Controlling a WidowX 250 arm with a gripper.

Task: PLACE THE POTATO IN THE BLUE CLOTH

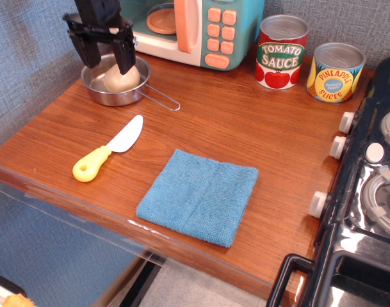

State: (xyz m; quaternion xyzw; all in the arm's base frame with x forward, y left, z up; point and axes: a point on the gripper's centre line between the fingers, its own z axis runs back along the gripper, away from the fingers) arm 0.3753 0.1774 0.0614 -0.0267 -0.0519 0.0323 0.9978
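- At the far left of the table (246, 121), the black tool (107, 59) hangs over a small steel pan (97, 91); its two fingers (123, 52) stand well apart, wide open, and grip nothing.
- In that pan lies the potato (121, 78), pale beige and smooth, partly hidden behind the right finger; that fingertip reaches down to about its top, but whether it touches it cannot be told; the left one hangs over the pan's left side, clear of the potato.
- The pan's thin wire handle (161, 98) sticks out to the right and toward the front, resting on the wood.
- In front of the pan, well apart from it, a toy knife (109, 155) lies at a slant on the table, its yellow grip toward the front left edge and its pale blade pointing back and to the right.
- Behind the pan, at the table's back edge, stands a toy microwave (195, 29) in teal and cream with peach buttons; its door is closed.
- Near the front middle of the table the blue cloth (199, 195) lies flat and square, with a faint crease down its centre and nothing on it; the potato is well apart from it, back and to the left.
- At the back right stand two cans, upright and just beside each other: a red one marked tomato sauce (281, 51) and a yellow one marked pineapple slices (335, 72).
- At the right edge a black toy stove (367, 192) adjoins the table, its white knobs facing left.
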